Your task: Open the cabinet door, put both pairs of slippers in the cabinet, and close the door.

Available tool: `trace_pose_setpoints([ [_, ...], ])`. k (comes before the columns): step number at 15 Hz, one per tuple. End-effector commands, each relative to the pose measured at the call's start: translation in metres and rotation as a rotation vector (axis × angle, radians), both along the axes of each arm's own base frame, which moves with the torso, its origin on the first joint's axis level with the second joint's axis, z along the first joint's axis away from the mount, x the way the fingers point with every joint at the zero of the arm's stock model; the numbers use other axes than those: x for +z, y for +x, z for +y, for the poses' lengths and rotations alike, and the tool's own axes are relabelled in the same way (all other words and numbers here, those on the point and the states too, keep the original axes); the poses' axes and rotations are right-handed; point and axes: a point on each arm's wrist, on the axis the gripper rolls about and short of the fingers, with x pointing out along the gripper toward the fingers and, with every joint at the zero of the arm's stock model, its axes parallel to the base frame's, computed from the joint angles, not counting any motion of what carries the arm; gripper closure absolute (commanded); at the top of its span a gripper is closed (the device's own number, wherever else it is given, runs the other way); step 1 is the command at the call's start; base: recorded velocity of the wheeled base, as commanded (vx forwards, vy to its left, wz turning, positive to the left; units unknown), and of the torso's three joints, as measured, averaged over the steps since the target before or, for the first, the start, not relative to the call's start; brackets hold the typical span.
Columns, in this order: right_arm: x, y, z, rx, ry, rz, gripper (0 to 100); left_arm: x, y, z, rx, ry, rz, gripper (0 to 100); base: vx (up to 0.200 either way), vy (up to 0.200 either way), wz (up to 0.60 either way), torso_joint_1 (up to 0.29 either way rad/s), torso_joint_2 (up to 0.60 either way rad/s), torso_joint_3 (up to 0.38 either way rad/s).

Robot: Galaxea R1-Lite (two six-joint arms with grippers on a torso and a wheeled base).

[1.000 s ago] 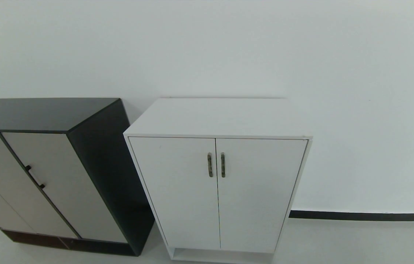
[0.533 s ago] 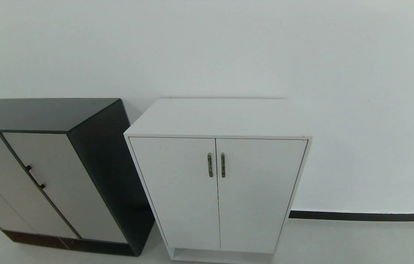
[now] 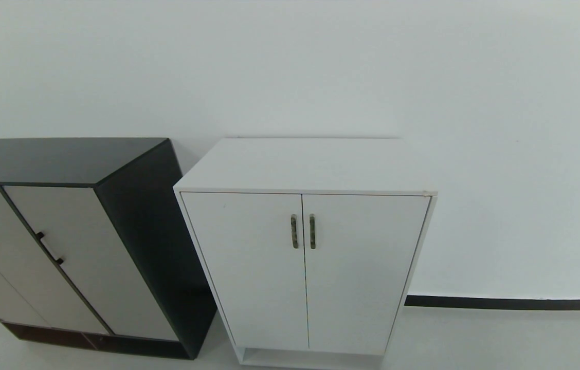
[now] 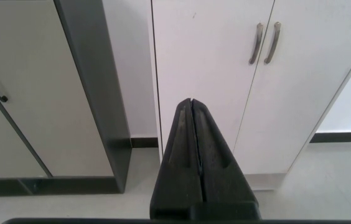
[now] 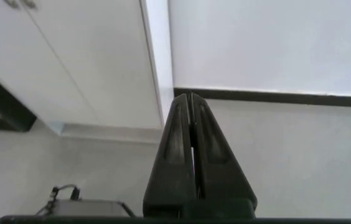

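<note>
The white cabinet [image 3: 305, 267] stands straight ahead of me, back against the wall, with both of its doors flat and flush in the frame. It is a plain box of smooth matte white board with square edges, a bare flat top and a shallow open gap under the doors at the foot. There are two doors, the left door [image 3: 249, 267] and the right door [image 3: 357, 267], meeting at a thin vertical seam down the middle. Each carries one slim, curved metal pull handle, so two handles in all: the left handle [image 3: 294, 231] and the right handle [image 3: 312, 231], upright and just beside each other on either side of the seam.

My left gripper [image 4: 191, 106] hangs in front of the cabinet, apart from it, its two black ribbed fingers pressed together with nothing between them. My right gripper [image 5: 191, 98] hangs off the cabinet's right lower corner over the floor, jaws likewise closed flat on each other and empty.

Just beside the white cabinet, on my left, stands one dark cabinet [image 3: 146, 241] with a glossy black top and side, three beige doors and three thin black bar handles [image 3: 49, 248]. Behind is a plain white wall [image 3: 290, 67] with a black baseboard [image 3: 495, 302], above a pale smooth floor [image 3: 475, 339].
</note>
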Motion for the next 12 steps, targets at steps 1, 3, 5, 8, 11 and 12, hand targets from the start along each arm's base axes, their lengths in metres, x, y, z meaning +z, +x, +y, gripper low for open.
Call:
trace_pose_setpoints([
  [1,-0.001,-0.006,0.000,-0.033,0.000,-0.077,100,0.000,0.000,0.000,0.000,0.000,0.000,100,0.000,0.000,0.00,0.000,0.00,0.000],
  [3,-0.001,-0.010,0.000,-0.045,-0.001,-0.134,100,0.000,0.000,0.000,0.000,0.001,0.000,100,0.000,0.000,0.00,0.000,0.00,0.000],
  [5,-0.002,-0.015,0.001,-0.040,-0.001,-0.195,100,0.000,0.000,0.000,0.000,0.001,0.000,100,0.000,0.000,0.00,0.000,0.00,0.000],
  [8,-0.003,-0.019,0.000,-0.022,0.001,-0.240,100,0.000,0.000,0.000,0.000,0.000,0.000,100,0.000,0.000,0.00,0.000,0.00,0.000],
  [11,-0.003,-0.019,0.000,-0.023,-0.004,-0.240,100,0.000,0.000,0.000,0.000,0.001,0.000,100,0.000,0.000,0.00,0.000,0.00,0.000],
  [12,-0.003,-0.019,0.000,-0.023,0.010,-0.241,100,0.000,0.000,0.000,0.000,0.001,0.000,100,0.000,0.000,0.00,0.000,0.00,0.000],
])
